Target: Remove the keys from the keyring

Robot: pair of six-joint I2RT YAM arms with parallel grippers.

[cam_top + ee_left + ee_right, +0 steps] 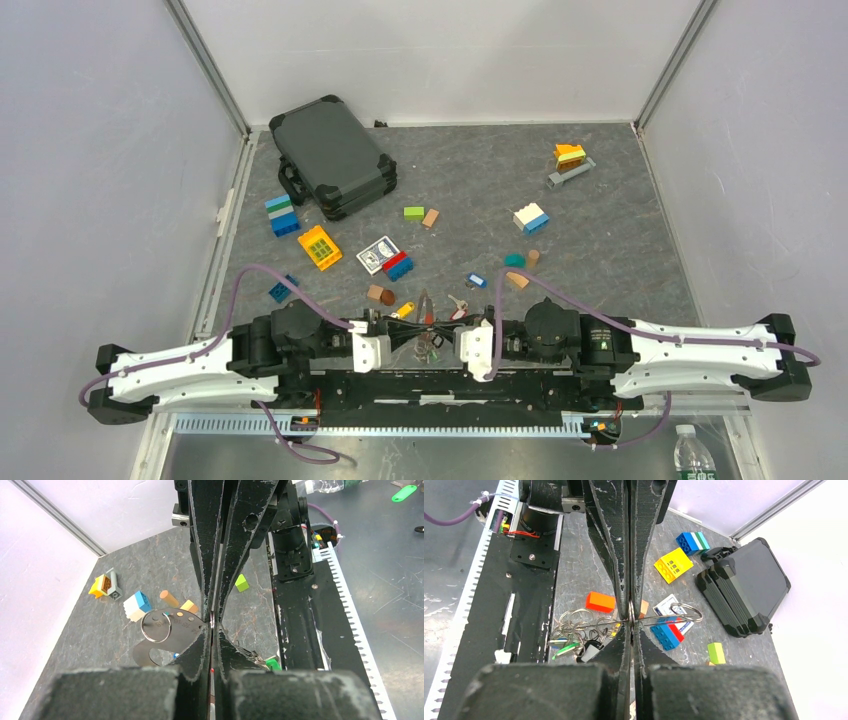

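The keyring (pixel 686 611) is a small metal ring pinched upright at the tips of my right gripper (pixel 631 620), which is shut on it. A bunch of keys (pixel 574 641) on small rings, with green, black and yellow heads, hangs left of the fingers. My left gripper (pixel 212 622) is shut too, with a thin metal edge pinched at its tips. A flat metal tag (pixel 167 632) with a small ring sticks out on its left, and a green key (pixel 272 664) on its right. From above, the left gripper (pixel 418 340) and the right gripper (pixel 445 338) meet tip to tip near the table's front edge.
A black case (pixel 333 155) lies at the back left. A card box (pixel 378 254), a yellow block (pixel 320 247), a red and blue block (pixel 399 266) and other coloured blocks are scattered over the grey mat. A small blue-headed key (pixel 477 281) lies loose beyond the grippers.
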